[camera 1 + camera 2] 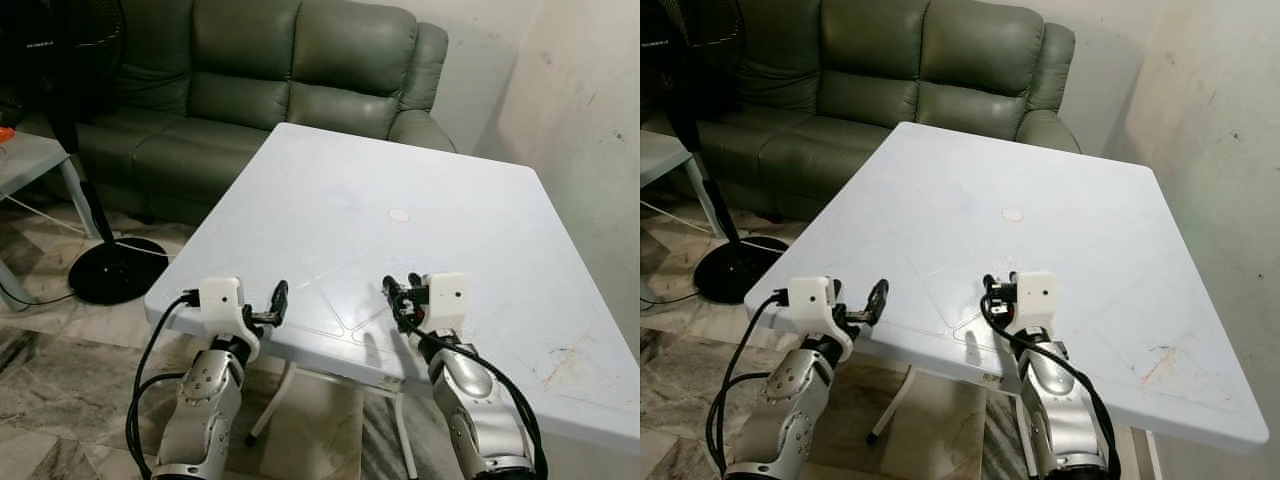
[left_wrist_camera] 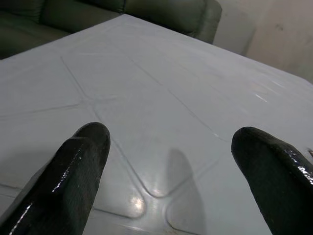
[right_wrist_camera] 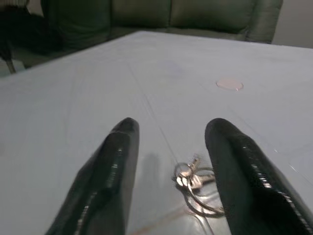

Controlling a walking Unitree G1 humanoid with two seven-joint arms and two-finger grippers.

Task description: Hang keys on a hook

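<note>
The keys (image 3: 195,188), a small bunch on wire rings, are lying on the white table (image 1: 470,190) near its front edge, between the two black fingers (image 3: 110,171) of the right gripper (image 3: 168,147) and closer to one of them. The fingers are standing spread apart, one on each side of the bunch, and are not touching it; the gripper is hovering just above the tabletop.

In the head views the right gripper (image 1: 400,293) is reaching over the table's near edge, its silver forearm rising from below and its wrist camera housing sitting just behind the fingers. The keys themselves cannot be made out from there.

The left gripper (image 1: 278,300) is pointing over the near left corner of the table, its arm bent up in the same manner. In its wrist view its two fingers (image 2: 73,176) are spread wide over bare moulded tabletop, holding nothing.

A small round mark (image 1: 399,214) is lying near the table's middle. Behind the table a green sofa (image 1: 270,70) is standing against the wall, with a pedestal fan (image 1: 115,270) on the tiled floor to the left.
</note>
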